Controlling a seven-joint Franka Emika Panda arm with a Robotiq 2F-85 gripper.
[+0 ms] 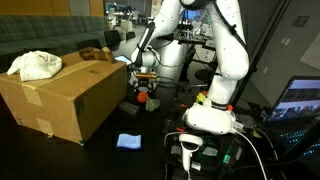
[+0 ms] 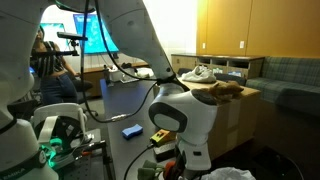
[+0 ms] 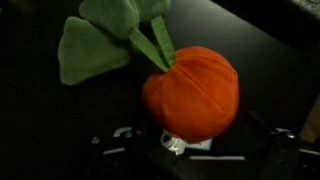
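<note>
An orange plush vegetable (image 3: 192,90) with green felt leaves (image 3: 100,40) fills the wrist view and lies on a dark surface. My gripper (image 3: 195,148) is open, with its fingers spread at the lower left and lower right, and the plush sits just ahead between them. In an exterior view the gripper (image 1: 143,82) hangs just above the orange plush (image 1: 143,97), next to the right end of a big cardboard box (image 1: 65,98). I cannot tell whether the fingers touch the plush.
On the box lie a white cloth (image 1: 35,65) and a brown item (image 1: 95,52). A small blue object (image 1: 128,141) lies on the dark table in front of the box; it also shows in an exterior view (image 2: 131,131). The robot base (image 1: 212,115), cables and monitors stand nearby.
</note>
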